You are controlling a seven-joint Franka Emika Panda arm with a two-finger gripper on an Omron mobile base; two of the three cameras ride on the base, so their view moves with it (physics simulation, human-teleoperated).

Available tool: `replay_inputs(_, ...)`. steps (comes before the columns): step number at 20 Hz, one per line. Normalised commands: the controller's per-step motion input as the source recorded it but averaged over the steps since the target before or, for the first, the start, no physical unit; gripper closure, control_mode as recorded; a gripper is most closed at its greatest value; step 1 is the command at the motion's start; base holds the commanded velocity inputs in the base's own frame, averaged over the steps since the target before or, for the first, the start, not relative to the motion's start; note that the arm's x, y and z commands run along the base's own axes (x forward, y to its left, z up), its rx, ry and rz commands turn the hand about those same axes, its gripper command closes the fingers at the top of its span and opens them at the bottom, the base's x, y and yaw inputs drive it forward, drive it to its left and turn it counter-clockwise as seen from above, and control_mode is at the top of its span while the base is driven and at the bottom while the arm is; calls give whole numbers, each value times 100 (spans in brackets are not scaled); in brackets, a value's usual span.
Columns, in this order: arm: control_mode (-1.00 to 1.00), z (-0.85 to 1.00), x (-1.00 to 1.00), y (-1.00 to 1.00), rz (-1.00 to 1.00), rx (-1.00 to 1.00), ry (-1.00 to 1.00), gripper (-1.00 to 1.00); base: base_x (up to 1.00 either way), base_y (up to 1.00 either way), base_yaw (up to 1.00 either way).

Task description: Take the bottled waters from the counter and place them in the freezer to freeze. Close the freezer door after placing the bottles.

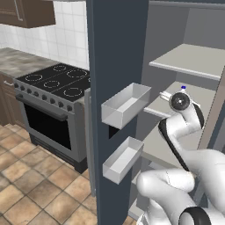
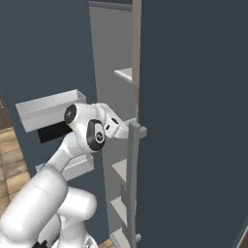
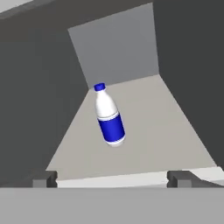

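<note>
Fingers (image 3: 112, 178) of mine were spread wide and held nothing, at the front edge of a pale shelf (image 3: 162, 131) inside the freezer (image 1: 189, 30), while the white bottle (image 3: 109, 117) with the dark-blue label stood a bit tilted on that shelf, apart from them, and the freezer door (image 1: 116, 52) stood open.

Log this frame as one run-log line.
stage: white bottle on freezer shelf | gripper: open, apart from bottle | freezer door: open

The bottle (image 3: 109, 117) stands on a freezer shelf (image 3: 144, 144), with the stove (image 1: 52, 83) left of the open door (image 1: 115, 66).
</note>
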Motion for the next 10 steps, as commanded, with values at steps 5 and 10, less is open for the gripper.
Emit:
replay_inputs(5,-100,45,-66,38,7,14,0,-100,0,0,0)
replay_inputs(10,-100,47,-84,39,8,9,1,-100,0,0,0)
